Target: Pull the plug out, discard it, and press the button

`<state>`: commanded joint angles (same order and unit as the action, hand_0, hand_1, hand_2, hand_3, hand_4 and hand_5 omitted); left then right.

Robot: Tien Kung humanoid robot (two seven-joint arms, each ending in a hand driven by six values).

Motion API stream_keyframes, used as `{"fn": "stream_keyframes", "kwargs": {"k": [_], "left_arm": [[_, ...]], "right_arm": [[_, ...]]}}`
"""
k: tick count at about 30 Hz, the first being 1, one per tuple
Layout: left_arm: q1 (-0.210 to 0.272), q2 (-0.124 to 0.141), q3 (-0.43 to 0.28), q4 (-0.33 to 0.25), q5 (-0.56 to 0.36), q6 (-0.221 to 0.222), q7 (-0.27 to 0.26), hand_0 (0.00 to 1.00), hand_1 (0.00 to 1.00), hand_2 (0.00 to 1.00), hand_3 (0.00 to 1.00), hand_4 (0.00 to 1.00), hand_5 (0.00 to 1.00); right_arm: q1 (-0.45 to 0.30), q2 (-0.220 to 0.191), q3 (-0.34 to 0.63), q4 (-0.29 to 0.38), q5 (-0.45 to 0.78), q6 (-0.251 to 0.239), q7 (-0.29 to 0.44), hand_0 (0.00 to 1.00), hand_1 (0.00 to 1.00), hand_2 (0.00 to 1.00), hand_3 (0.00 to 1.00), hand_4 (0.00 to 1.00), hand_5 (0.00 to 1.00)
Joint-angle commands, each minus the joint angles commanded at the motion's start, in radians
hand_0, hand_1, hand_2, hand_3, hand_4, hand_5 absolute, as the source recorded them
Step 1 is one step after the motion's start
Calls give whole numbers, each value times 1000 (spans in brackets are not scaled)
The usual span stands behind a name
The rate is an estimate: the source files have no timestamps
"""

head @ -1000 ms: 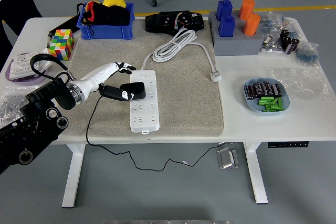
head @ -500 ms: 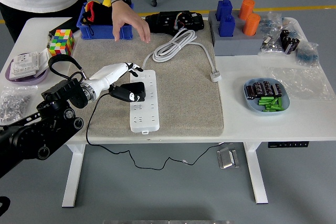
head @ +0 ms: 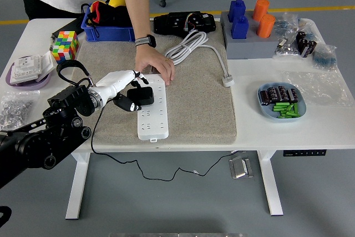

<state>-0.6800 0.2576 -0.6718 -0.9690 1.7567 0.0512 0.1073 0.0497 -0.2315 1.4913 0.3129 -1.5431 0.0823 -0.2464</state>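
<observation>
Grey mat (head: 194, 104): left hand (head: 123, 87) around plug (head: 140, 96), person's hand (head: 156, 67) on power strip (head: 152, 117).

One white multi-socket power strip (head: 152, 109), one black plug adapter (head: 140, 95), one multicoloured puzzle cube (head: 64, 45), two blue plastic blocks (head: 238, 19), two orange cylinders (head: 263, 17), one blue storage bin (head: 108, 33).

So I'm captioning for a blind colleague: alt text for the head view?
The robot's left hand grips a black plug on a white power strip, while a person's hand presses the strip's far end on a grey mat.
</observation>
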Motion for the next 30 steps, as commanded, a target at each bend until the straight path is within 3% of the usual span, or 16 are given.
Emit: {"fn": "stream_keyframes", "kwargs": {"k": [1, 2, 7, 8, 12, 22, 25, 30], "left_arm": [[-1, -1, 2, 1, -6, 2, -1, 680, 587, 527, 623, 827, 2], [-3, -2, 6, 2, -11, 4, -2, 436, 401, 396, 555, 658, 2], [-1, -2, 16, -1, -45, 7, -14, 436, 401, 396, 555, 658, 2], [0, -2, 16, -3, -51, 8, -19, 398, 340, 354, 536, 632, 2], [9, 3, 5, -15, -87, 11, -31, 398, 340, 354, 536, 632, 2], [45, 36, -126, -94, -148, 69, -100, 410, 325, 329, 516, 637, 2], [54, 36, -184, -61, -144, 88, -110, 410, 325, 329, 516, 637, 2], [52, 38, -238, 51, -138, 121, -119, 423, 326, 327, 514, 632, 2]], "right_arm": [[0, 0, 1, 0, 0, 0, 0, 767, 729, 724, 713, 883, 658], [-1, 0, 1, 0, -1, 0, 0, 767, 729, 724, 713, 883, 658], [-2, 2, 4, 1, -1, 1, 0, 767, 729, 724, 713, 883, 658], [-3, 3, 5, 2, -1, 1, 0, 767, 729, 724, 713, 883, 658], [-5, 6, 8, 2, -1, 1, -1, 767, 729, 724, 713, 883, 658], [-3, 9, 17, 2, -3, 1, -1, 767, 729, 724, 713, 883, 658], [-2, 10, 15, 3, -1, 1, -1, 767, 729, 724, 713, 883, 658], [-1, 10, 14, 3, 0, 1, -1, 767, 729, 724, 713, 883, 658]]}}
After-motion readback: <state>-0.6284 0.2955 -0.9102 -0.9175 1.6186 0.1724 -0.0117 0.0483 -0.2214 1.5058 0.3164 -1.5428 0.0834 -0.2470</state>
